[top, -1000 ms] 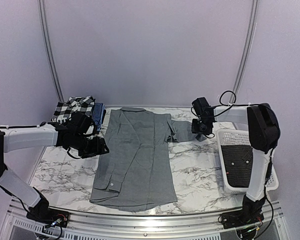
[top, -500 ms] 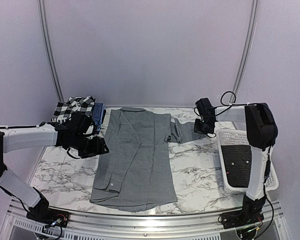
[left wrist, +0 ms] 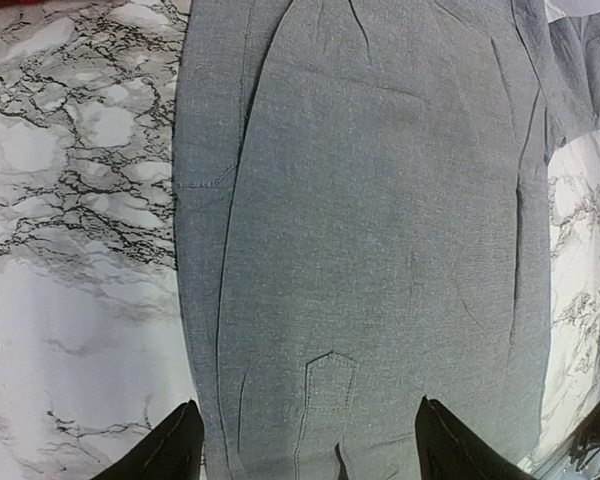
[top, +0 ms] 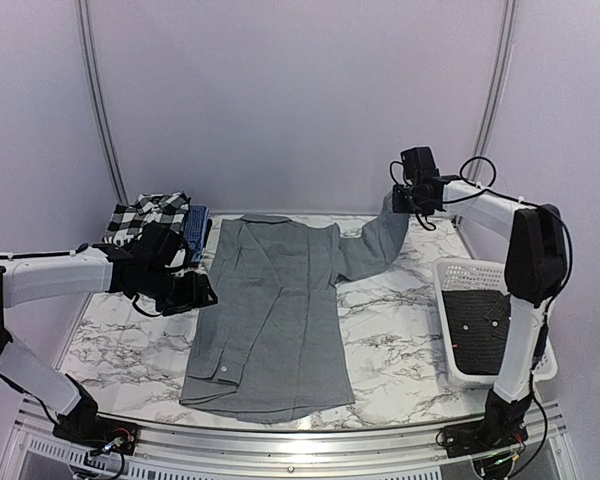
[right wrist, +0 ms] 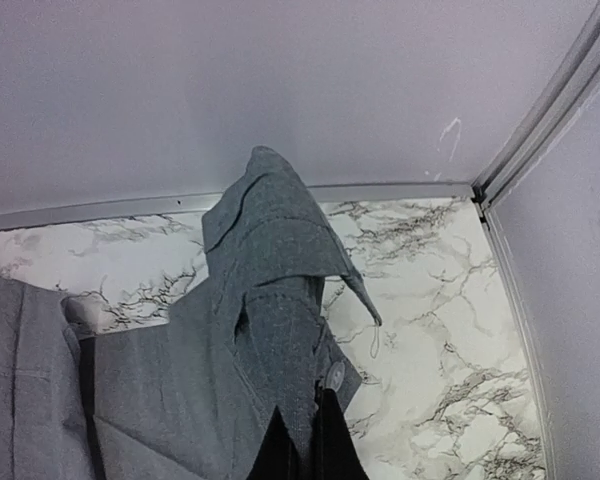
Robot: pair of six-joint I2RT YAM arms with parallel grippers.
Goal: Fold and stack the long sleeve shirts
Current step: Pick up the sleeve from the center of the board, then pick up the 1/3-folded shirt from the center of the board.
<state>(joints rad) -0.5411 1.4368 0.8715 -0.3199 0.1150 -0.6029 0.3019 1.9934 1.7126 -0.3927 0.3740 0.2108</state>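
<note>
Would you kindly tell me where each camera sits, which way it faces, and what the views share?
Top external: above and behind the bases, facing the back wall across the table; both arms show.
Left wrist: on the left gripper, looking down at the grey shirt; its open fingertips show.
Right wrist: on the right gripper, facing the wall; its fingers pinch the sleeve.
Shared: all three see the grey shirt.

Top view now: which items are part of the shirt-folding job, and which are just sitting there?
Job:
grey shirt, sleeve pinched by right gripper
checked shirt
blue shirt
dark cloth in the white basket, probably another shirt

Just there:
white basket
marble table
</note>
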